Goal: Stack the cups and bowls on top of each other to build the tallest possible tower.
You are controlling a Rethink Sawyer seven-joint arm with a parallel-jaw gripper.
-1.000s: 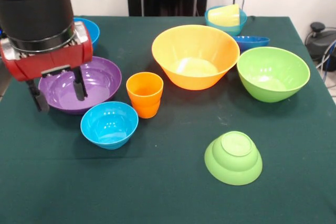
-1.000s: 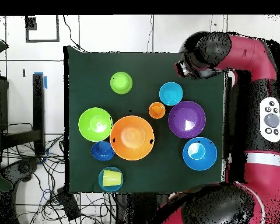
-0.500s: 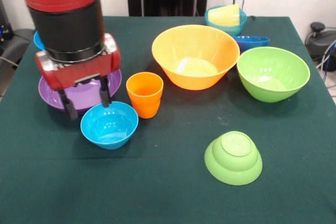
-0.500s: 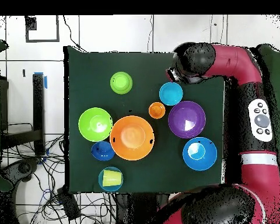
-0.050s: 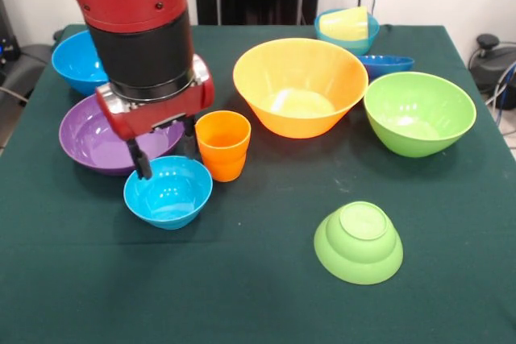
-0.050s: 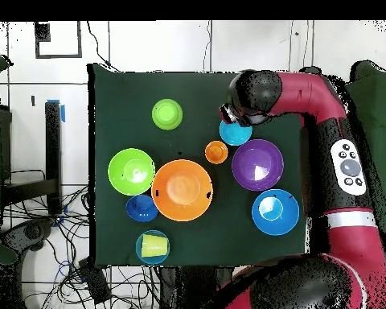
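Gripper hung spread open over the near rim of the light blue bowl, orange cup just at its 3 o'clock, purple bowl at 9, orange bowl at 2

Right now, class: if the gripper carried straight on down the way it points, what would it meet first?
Most likely the small light blue bowl: the open gripper hangs over its near rim, beside the orange cup. Depth is uncertain, so it may touch the rim first.
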